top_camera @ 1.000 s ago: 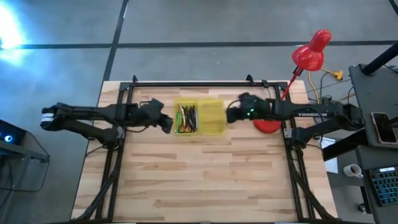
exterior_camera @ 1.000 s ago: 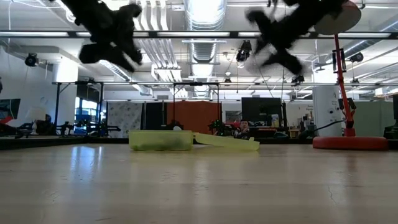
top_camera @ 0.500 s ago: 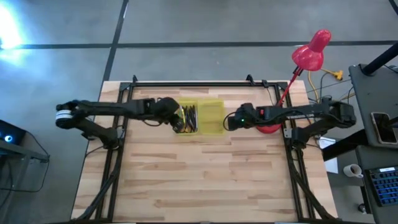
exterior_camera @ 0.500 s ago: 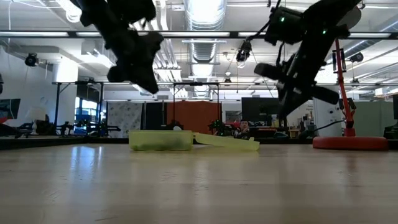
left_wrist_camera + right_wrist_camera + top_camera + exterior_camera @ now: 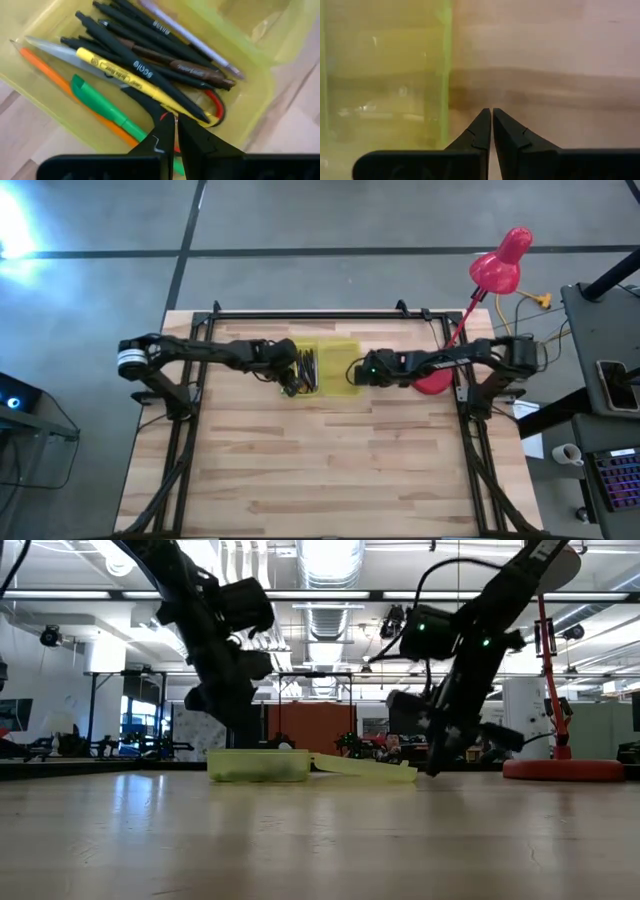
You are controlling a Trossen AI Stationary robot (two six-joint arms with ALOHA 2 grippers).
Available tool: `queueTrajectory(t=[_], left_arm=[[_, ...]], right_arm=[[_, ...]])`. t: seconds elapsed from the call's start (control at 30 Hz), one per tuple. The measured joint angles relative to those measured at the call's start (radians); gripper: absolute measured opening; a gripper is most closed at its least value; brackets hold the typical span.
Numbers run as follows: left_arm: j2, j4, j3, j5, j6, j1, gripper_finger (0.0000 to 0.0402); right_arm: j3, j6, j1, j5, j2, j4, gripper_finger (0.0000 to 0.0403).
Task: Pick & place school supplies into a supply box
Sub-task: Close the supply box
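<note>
Looking down from above: both arms have swung inward onto the supply box (image 5: 321,368), left gripper (image 5: 291,377) over the filled tray, right gripper (image 5: 357,370) at the open lid's edge; filling looks done, closing likely next. Low view: both have dropped from high to box level. Left wrist: fingers (image 5: 165,137) together, empty, above scissors (image 5: 212,107), pens (image 5: 150,50), green marker (image 5: 107,107). Right wrist: fingers (image 5: 482,130) together, empty, beside the lid (image 5: 385,75).

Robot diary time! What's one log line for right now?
left gripper: shut, over supplies in supply box | right gripper: shut, at open lid's edge | lamp: untouched
</note>
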Motion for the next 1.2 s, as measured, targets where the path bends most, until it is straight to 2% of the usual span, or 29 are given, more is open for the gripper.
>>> queueTrajectory(t=[0.23, 0.6, 0.87, 1.2], left_arm=[[0.058, -0.001, -0.001, 0.004, 0.026, 0.002, 0.0006], [0.136, 0.027, -0.001, 0.043, 0.026, 0.005, 0.0006], [0.138, 0.064, -0.001, 0.048, 0.025, 0.008, 0.0006], [0.142, 0.087, -0.002, 0.048, 0.025, 0.011, 0.0006]], right_arm=[[0.003, 0.000, -0.069, -0.059, 0.069, 0.161, 0.0013], [0.005, -0.032, -0.077, -0.034, 0.035, 0.165, 0.0013], [0.005, -0.056, -0.072, -0.017, -0.028, 0.152, 0.0013], [0.008, -0.091, -0.070, 0.016, -0.203, 0.154, 0.0013]])
